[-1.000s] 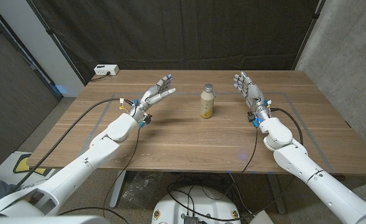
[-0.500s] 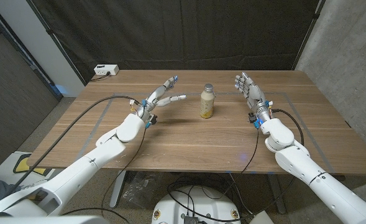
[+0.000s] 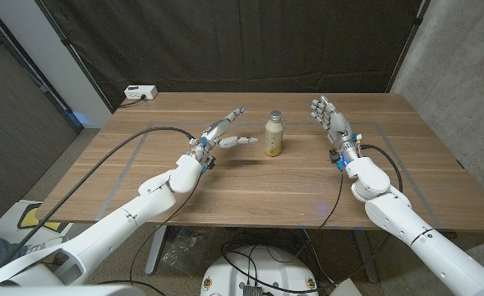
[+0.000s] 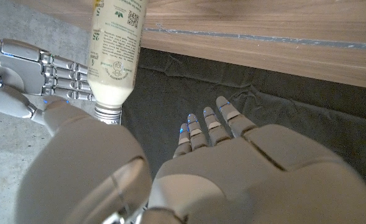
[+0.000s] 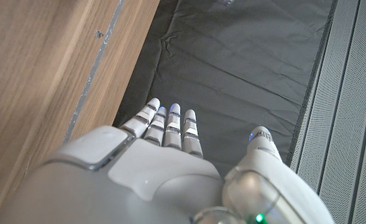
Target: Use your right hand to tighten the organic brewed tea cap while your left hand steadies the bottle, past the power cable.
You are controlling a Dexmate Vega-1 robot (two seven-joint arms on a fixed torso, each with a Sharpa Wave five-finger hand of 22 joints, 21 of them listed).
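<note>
The organic brewed tea bottle (image 3: 274, 136), pale yellow with a silver cap (image 3: 275, 115), stands upright at the table's middle back. My left hand (image 3: 225, 132) hovers just to its left, fingers spread toward it, apart from it and holding nothing. My right hand (image 3: 328, 117) stands upright to the bottle's right with its fingers apart and a clear gap between. In the left wrist view the bottle (image 4: 114, 50) and its cap (image 4: 108, 113) show beyond my left hand (image 4: 232, 155), with the right hand (image 4: 27, 74) behind. The right wrist view shows my right hand (image 5: 164, 162) from the palm side.
A white power strip (image 3: 140, 93) lies at the table's back left corner. A black cable (image 3: 118, 152) runs along my left arm over the table's left side. Faint tape lines (image 3: 389, 131) mark the wooden table (image 3: 266, 185). A dark curtain hangs behind.
My left hand has moved right across the table, closing most of the gap to the bottle. The right hand and the bottle have stayed put.
</note>
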